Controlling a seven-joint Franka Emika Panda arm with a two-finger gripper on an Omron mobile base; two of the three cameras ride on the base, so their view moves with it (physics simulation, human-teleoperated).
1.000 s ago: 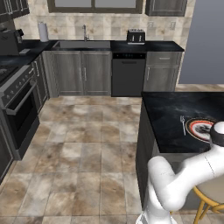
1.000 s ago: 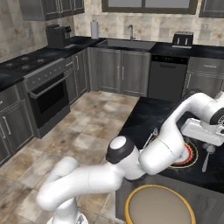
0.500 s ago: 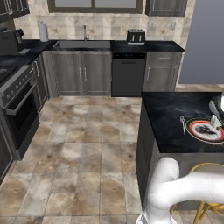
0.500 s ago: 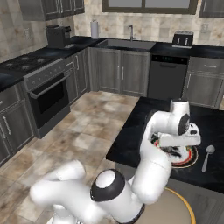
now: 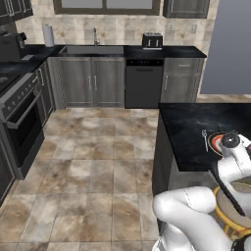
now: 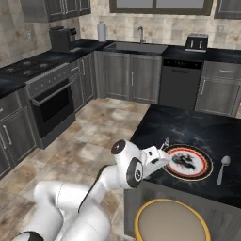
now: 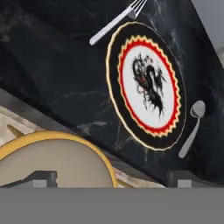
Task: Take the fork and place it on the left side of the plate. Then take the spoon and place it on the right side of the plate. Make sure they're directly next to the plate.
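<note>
Hand view looks down on the round red-rimmed plate [image 7: 146, 85] – slim silver fork [image 7: 114, 22] just beside one edge, oval-bowled silver spoon [image 7: 191, 127] beside the opposite. Both appear placed, so the two-finger gripper [image 7: 109, 178] hangs spread and empty

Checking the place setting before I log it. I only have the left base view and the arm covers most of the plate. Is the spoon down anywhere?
Observer: Yes. The spoon lies on the counter just right of the plate, bowl pointing away from the robot.
Operator: Fork tight to the plate too?
Observer: The fork lies close along the opposite rim. They don't touch.
Operator: Tool carrying anything?
Observer: No. The tool is open and empty, at the counter edge on the fork side of the plate.
</note>
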